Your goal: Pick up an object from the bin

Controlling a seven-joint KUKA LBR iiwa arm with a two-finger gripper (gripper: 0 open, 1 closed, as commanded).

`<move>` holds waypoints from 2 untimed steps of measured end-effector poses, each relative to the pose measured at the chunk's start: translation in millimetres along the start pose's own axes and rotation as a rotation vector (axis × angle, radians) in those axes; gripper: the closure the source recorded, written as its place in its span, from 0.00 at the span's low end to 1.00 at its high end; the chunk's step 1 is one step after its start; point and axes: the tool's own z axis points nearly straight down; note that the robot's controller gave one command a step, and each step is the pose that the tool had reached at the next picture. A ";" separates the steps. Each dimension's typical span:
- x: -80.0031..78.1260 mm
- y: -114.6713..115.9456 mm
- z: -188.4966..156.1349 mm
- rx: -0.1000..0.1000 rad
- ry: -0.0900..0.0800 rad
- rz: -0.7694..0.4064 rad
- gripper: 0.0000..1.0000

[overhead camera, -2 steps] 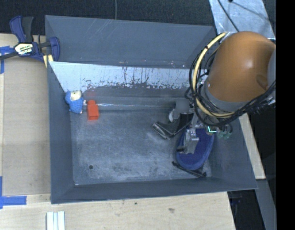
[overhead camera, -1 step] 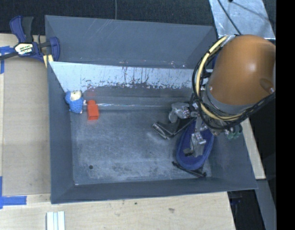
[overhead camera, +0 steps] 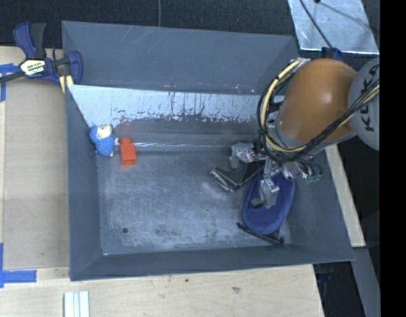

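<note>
My gripper [overhead camera: 269, 187] hangs low at the bin's right side, directly over a dark blue oval thing [overhead camera: 272, 213] that lies near the front right corner. It seems to touch the oval's upper end. A thin black rod sticks out from under the oval towards the front. The flat black piece at the left, tilted, is one of the gripper's fingers. Above that sits its grey and silver joint [overhead camera: 242, 152].
At the far left by the back wall lie an orange block [overhead camera: 127, 152] and a small blue and white figure [overhead camera: 102, 139], close together. The arm's orange dome and cables hang over the bin's right rim.
</note>
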 end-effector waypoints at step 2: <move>-6.0 -41.0 51.0 0.004 -0.023 -0.498 1.00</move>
